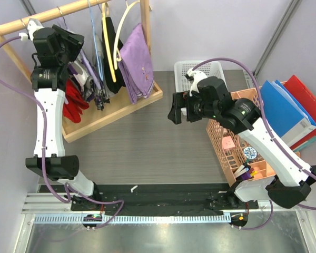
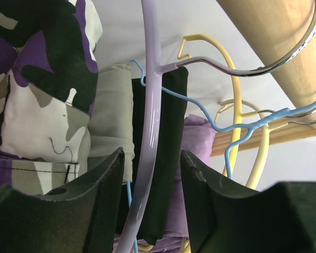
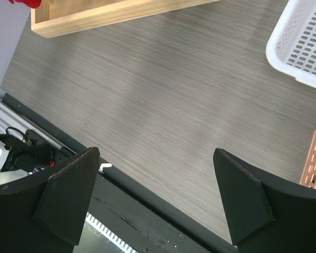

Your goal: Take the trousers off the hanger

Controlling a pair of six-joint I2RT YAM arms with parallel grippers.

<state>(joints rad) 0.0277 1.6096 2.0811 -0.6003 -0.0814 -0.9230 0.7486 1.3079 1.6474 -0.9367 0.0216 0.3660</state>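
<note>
right gripper [image 1: 175, 109]: spread wide, empty, over table [image 1: 147, 137] middle | left gripper [image 2: 151, 154]: jaws parted around lilac hanger [image 2: 152, 79], not touching | rack [image 1: 68, 9], far-left corner: camouflage trousers [image 2: 37, 105] beside that hanger, lilac trousers [image 1: 137, 55] further right | risk: blue hanger [image 2: 227, 158] behind may snag, dragging neighbours

wall [image 1: 210, 26]: pale grey | table [image 1: 147, 142]: grey woodgrain (evenly lit) | wooden rack [image 1: 116, 113]: back left

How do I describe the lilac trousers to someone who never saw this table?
Find the wooden rack at the far left. At its rail's right end hang the lilac trousers, pale purple, unlike the black garment, camouflage trousers and red garment.
</note>
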